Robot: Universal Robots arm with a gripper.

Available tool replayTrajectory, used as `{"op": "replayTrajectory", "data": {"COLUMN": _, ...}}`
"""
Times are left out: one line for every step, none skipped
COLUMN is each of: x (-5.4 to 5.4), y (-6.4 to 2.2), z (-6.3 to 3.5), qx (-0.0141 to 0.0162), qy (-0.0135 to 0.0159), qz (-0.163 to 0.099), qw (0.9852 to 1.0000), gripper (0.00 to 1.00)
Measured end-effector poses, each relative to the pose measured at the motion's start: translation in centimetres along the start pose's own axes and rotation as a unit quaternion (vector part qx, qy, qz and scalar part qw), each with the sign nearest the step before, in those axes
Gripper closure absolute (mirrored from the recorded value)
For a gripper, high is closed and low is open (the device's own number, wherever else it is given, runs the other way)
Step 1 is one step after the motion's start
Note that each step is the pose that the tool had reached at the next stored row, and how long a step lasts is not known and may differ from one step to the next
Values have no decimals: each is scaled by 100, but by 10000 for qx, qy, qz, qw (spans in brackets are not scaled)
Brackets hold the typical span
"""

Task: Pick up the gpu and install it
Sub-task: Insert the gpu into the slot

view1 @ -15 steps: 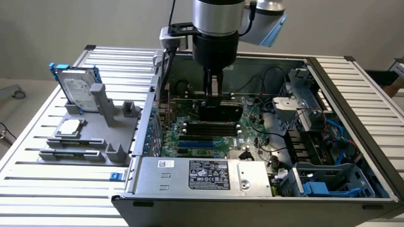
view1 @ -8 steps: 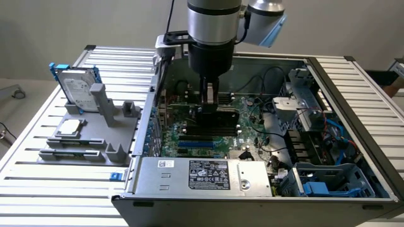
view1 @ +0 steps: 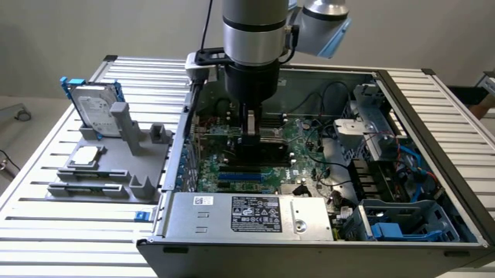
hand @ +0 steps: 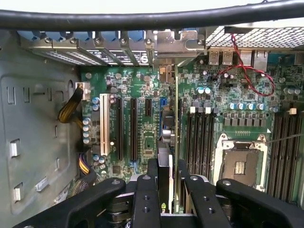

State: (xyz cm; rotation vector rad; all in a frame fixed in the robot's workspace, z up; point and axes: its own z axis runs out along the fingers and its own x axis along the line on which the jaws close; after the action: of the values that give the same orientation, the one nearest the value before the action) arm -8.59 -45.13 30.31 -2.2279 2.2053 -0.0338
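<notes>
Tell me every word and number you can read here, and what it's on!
None can be read.
Black label on the power supply: print too small.
White sticker beside it: too small.
Hard drive label: blurred.
Motherboard markings: too small.
The gpu in the gripper: no text visible.

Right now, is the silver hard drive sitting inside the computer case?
No, the hard drive stands upright in the grey holder on the table, to the exterior view's left of the case.
</notes>
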Motion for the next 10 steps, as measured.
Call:
{"op": "replayTrajectory", "data": {"x": 1, "y": 5, "z": 4, "qx": 0, "qy": 1, "qz": 2, "qw": 10000, "gripper": 73}}
{"op": "replayTrajectory", "data": {"x": 2, "y": 11, "z": 8, "qx": 0, "qy": 1, "qz": 4, "qw": 10000, "gripper": 73}}
{"op": "replayTrajectory", "data": {"x": 3, "y": 18, "z": 11, "qx": 0, "qy": 0, "qz": 7, "qw": 10000, "gripper": 73}}
{"op": "replayTrajectory", "data": {"x": 6, "y": 24, "z": 14, "qx": 0, "qy": 0, "qz": 9, "qw": 10000, "gripper": 73}}
{"op": "replayTrajectory", "data": {"x": 10, "y": 30, "z": 17, "qx": 0, "qy": 0, "qz": 11, "qw": 10000, "gripper": 73}}
{"op": "replayTrajectory", "data": {"x": 12, "y": 34, "z": 21, "qx": 1, "qy": -1, "qz": 12, "qw": 10000, "gripper": 73}}
{"op": "replayTrajectory", "data": {"x": 14, "y": 35, "z": 23, "qx": 1, "qy": -2, "qz": 12, "qw": 10000, "gripper": 73}}
{"op": "replayTrajectory", "data": {"x": 15, "y": 36, "z": 23, "qx": 0, "qy": -1, "qz": 12, "qw": 10000, "gripper": 73}}
{"op": "replayTrajectory", "data": {"x": 17, "y": 36, "z": 22, "qx": 0, "qy": 0, "qz": 12, "qw": 10000, "gripper": 73}}
{"op": "replayTrajectory", "data": {"x": 19, "y": 37, "z": 23, "qx": 0, "qy": 0, "qz": 13, "qw": 10000, "gripper": 73}}
